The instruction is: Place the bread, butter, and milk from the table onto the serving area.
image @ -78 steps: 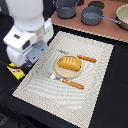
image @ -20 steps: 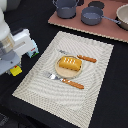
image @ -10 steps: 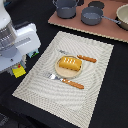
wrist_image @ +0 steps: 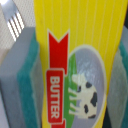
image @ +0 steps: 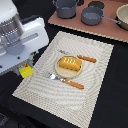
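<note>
My gripper is shut on the butter, a yellow box held at the edge of the serving area on the exterior view's left. In the wrist view the butter fills the frame between the grey-and-teal pads, which touch both its sides. The bread, a golden loaf, lies on the round plate in the middle of the striped placemat. A fork and a wooden-handled knife lie beside the plate. The fork also shows in the wrist view. The milk is out of view.
A pinkish-brown board at the back holds two grey pots and a pan. A second wooden-handled utensil lies on the mat behind the plate. The arm's white body covers the exterior view's left.
The arm has lifted the butter from the dark table. The bread and cutlery have not moved.
</note>
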You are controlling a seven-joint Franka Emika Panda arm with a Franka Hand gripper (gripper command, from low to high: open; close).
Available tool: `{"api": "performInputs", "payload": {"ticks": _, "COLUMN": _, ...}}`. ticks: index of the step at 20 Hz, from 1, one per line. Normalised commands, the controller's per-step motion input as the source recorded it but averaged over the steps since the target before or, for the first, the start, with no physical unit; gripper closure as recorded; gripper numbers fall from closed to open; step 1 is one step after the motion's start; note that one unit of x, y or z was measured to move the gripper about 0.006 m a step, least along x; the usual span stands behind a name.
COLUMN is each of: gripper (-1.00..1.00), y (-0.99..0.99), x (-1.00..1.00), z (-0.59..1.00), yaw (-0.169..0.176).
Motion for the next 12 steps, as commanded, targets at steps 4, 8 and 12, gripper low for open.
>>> {"api": "performInputs", "payload": {"ticks": 4, "gripper": 1.0, "y": -0.33, "x": 1.0, "z": 0.04, "yaw": 0.0}}
{"api": "performInputs", "payload": {"ticks": 8, "gripper": 1.0, "y": -0.34, "x": 1.0, "z": 0.0, "yaw": 0.0}}
{"api": "performInputs", "payload": {"ticks": 12, "gripper": 1.0, "y": -0.28, "x": 1.0, "z": -0.01, "yaw": 0.0}}
